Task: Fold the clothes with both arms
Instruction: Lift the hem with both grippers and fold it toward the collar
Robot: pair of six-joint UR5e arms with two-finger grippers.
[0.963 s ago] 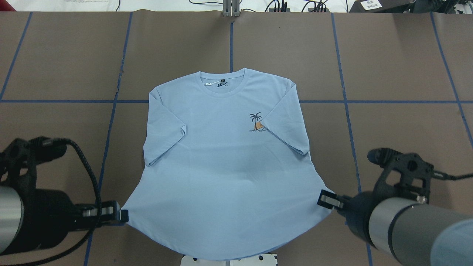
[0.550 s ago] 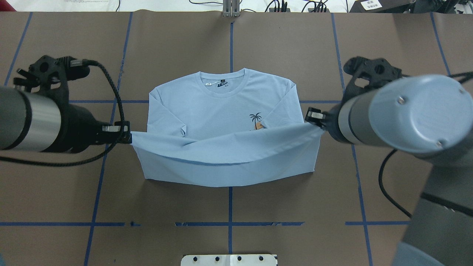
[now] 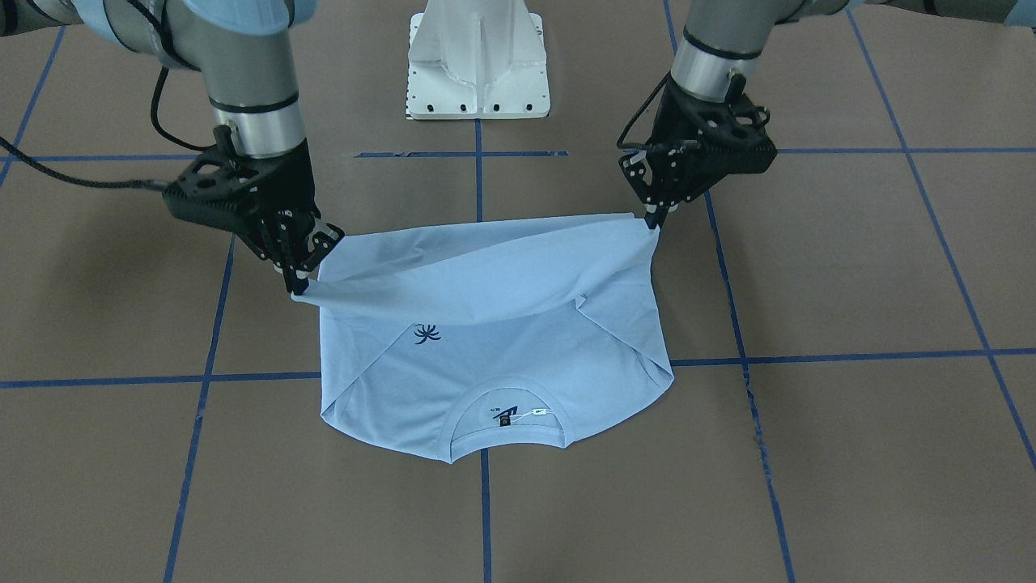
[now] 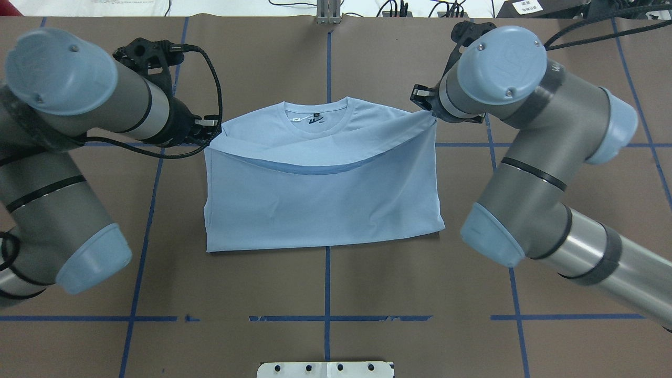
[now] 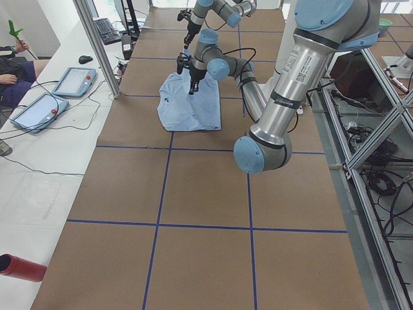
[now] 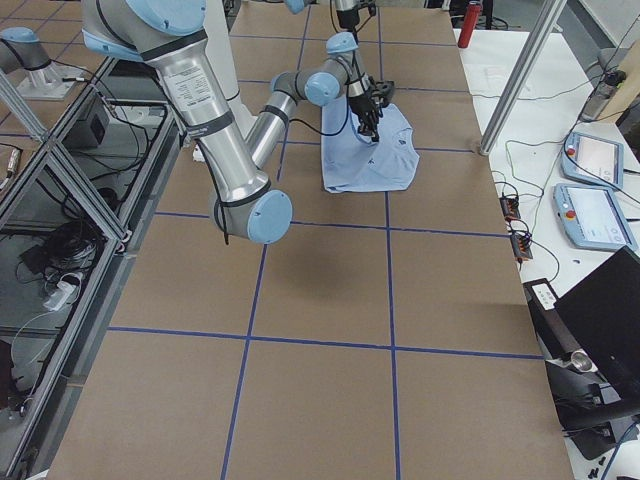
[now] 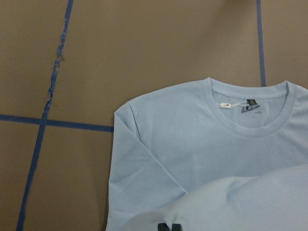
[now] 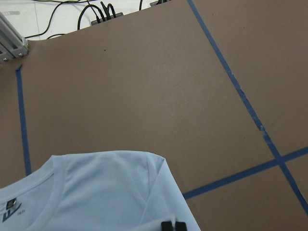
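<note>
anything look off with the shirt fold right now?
Slightly. The T-shirt hem sags in the middle between the left gripper and right gripper, and the folded edge nearest the robot runs skewed, its right end farther from the base. Nothing looks torn or snagged.

Table (image 4: 262, 63): brown covering, perhaps paper, gridded with blue tape (image 4: 328, 294).
On it: light blue T-shirt (image 4: 320, 210), folded over; white base plate (image 4: 325, 369).

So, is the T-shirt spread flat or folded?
Half folded: left gripper and right gripper hold the T-shirt by its hem, over the chest.
</note>
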